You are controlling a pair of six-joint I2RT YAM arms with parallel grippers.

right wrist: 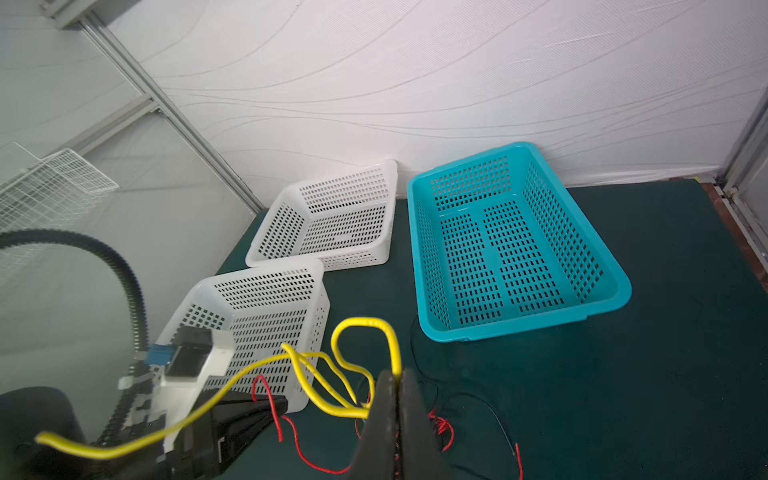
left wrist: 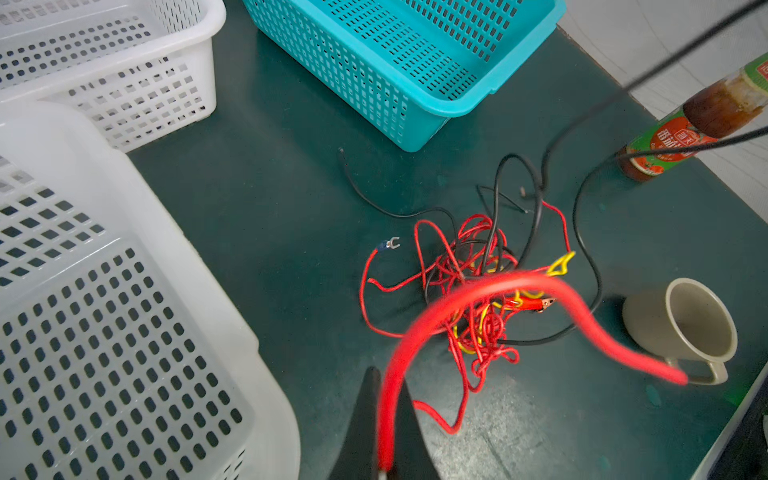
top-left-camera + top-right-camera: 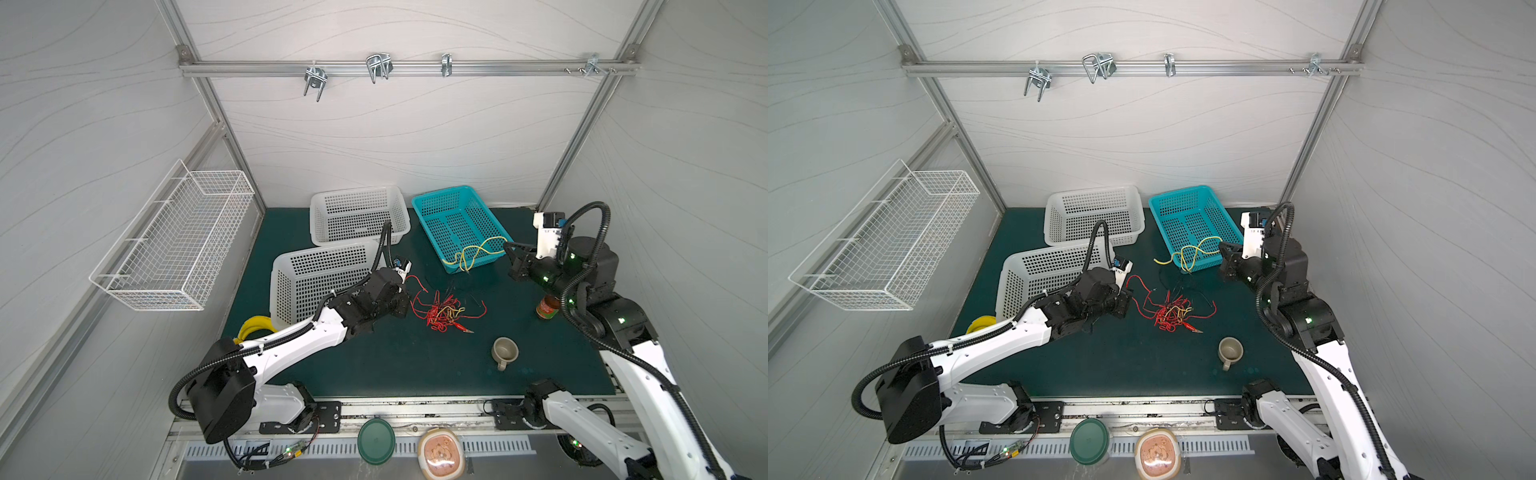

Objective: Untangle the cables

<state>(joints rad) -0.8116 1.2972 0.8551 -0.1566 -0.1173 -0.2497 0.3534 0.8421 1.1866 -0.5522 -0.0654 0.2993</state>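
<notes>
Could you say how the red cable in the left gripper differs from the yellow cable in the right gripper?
The thin red cable is pinched in the left gripper beside the tangled pile; the thin yellow cable hangs from the right gripper near the teal plastic basket. Red forms one arc; yellow twists into several loops. Both sit in shut grippers.

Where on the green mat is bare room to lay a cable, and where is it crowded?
Free: the front strip of the mat between the cable tangle, the mug and the front rail; also the back corner right of the teal basket. Crowded: the middle, around the tangle beside the near white basket.
</notes>
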